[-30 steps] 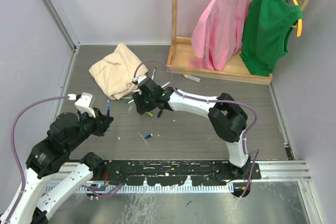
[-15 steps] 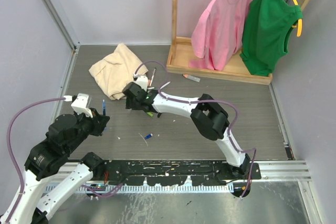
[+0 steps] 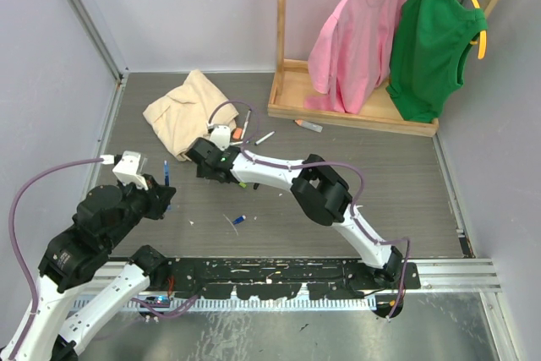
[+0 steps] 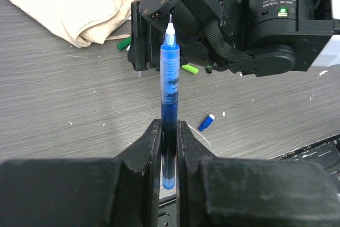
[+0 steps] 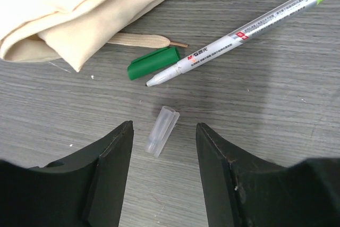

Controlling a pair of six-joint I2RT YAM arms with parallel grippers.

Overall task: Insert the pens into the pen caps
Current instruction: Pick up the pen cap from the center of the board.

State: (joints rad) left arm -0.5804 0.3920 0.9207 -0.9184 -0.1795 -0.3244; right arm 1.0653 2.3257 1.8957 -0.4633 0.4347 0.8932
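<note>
The cloth (image 5: 79, 9) is plain cream. Just beside its edge lie a dark green cap (image 5: 154, 62), a colourless clear cap (image 5: 162, 131) and a white pen (image 5: 239, 35) with black print and a lime-green end. Farther from the cloth, the blue pen (image 4: 170, 94) is translucent with a white tip, and the small blue cap (image 4: 206, 124) has a white end. The table (image 5: 276, 131) is grey and wood-grained.

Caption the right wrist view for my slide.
Open right gripper over a clear cap, beside a green cap and white pen.
</note>
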